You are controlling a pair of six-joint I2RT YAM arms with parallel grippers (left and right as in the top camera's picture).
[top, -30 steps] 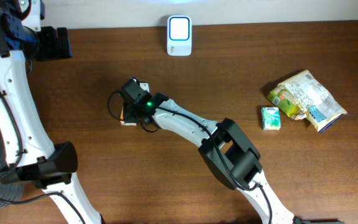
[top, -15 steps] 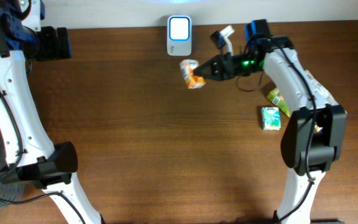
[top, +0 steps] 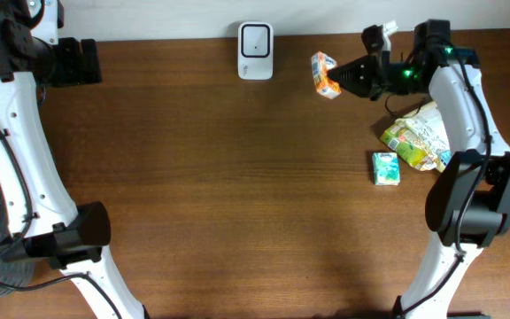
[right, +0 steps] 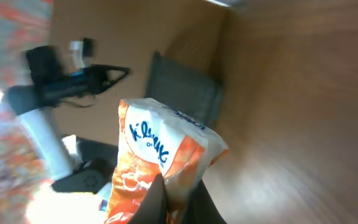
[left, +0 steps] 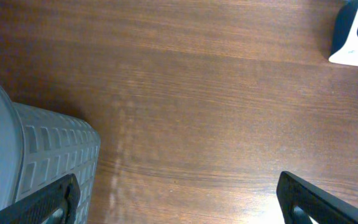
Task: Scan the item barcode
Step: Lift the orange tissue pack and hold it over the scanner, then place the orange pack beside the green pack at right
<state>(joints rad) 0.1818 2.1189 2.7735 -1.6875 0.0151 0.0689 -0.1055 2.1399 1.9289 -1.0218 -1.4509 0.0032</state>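
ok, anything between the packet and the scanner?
Nothing visible. The right gripper holds the packet to the right of the scanner, and the overhead view shows only bare table between them.

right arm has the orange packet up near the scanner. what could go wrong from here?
1. Grip: the right tool pinches the orange packet at one edge only. A soft pouch like this may slip or swing out.
2. Scan miss: the packet hangs to the right of the scanner, not in front of it. No barcode is visible, so it may face the wrong way.
3. Clutter: the arm passes above the snack bags, and a low move could nudge them.
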